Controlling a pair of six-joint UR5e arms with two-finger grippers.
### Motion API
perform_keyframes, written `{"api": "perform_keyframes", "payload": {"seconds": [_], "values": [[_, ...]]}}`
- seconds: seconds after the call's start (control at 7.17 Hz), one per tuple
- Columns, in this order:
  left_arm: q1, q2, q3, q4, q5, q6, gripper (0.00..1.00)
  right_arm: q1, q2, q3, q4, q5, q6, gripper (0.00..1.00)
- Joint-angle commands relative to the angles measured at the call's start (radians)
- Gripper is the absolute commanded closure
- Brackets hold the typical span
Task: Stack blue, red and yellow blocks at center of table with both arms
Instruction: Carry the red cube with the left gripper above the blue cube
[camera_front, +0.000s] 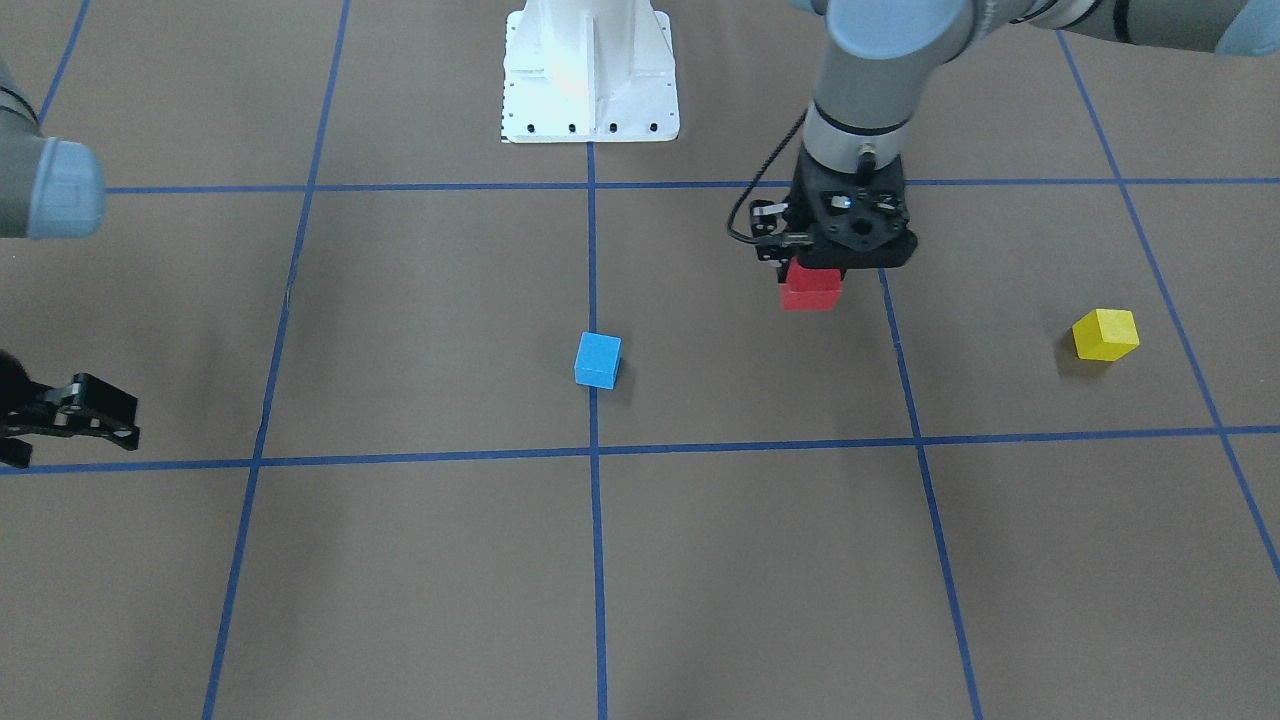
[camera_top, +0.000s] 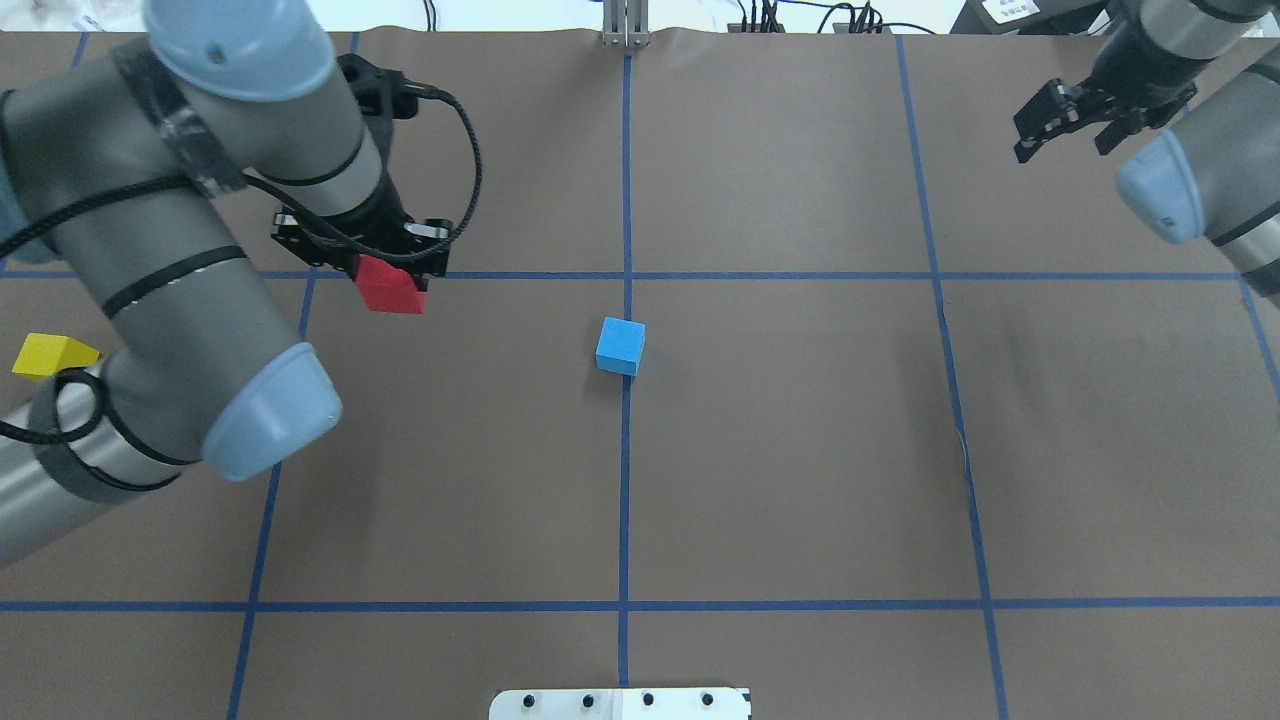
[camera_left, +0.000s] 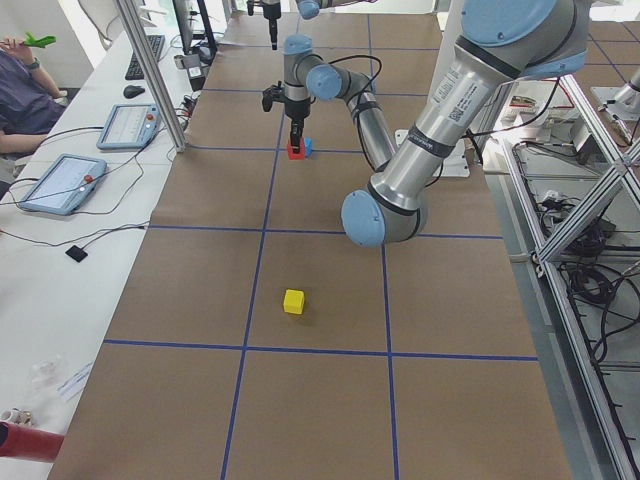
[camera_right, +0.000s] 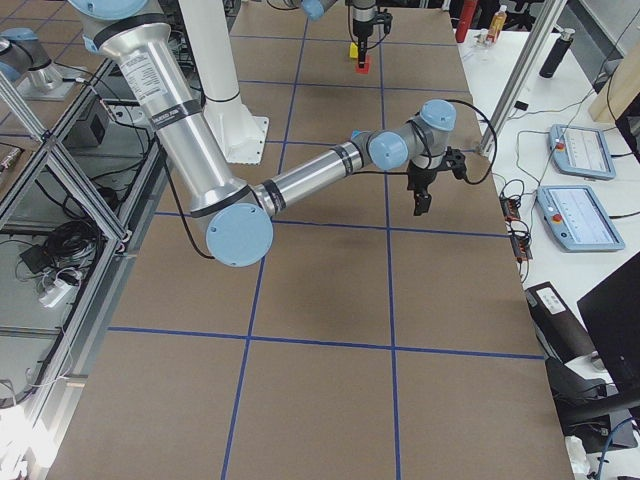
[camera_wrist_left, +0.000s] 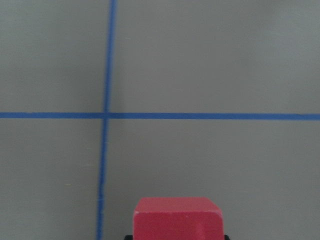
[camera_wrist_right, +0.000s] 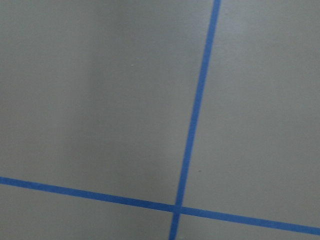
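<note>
My left gripper (camera_front: 818, 272) is shut on the red block (camera_front: 811, 286) and holds it above the table, on my left side of the centre; the block also shows in the overhead view (camera_top: 392, 287) and at the bottom of the left wrist view (camera_wrist_left: 177, 218). The blue block (camera_top: 620, 346) sits on the centre line of the table, apart from the red one. The yellow block (camera_front: 1105, 334) lies far out on my left, partly behind my left arm in the overhead view (camera_top: 45, 354). My right gripper (camera_top: 1060, 148) is open and empty, far out on the right.
Blue tape lines (camera_top: 626, 480) divide the brown table into squares. The white robot base (camera_front: 588, 75) stands at the table edge on my side. Tablets and cables lie on the side benches (camera_left: 70, 180).
</note>
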Motion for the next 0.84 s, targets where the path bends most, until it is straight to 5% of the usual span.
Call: {"api": "perform_keyframes", "payload": {"seconds": [0.0,0.28,0.7], "values": [[0.099,-0.177,0.201,-0.075,0.083,-0.007,1.0,0.11,-0.113,-0.007,0.013,0.016,-0.069,0.0],[0.113,-0.291,0.437,-0.246,0.087,0.009,1.0,0.171,-0.182,-0.009,0.008,0.039,-0.144,0.0],[0.134,-0.302,0.483,-0.302,0.085,0.012,1.0,0.202,-0.249,-0.009,0.014,0.076,-0.144,0.0]]}}
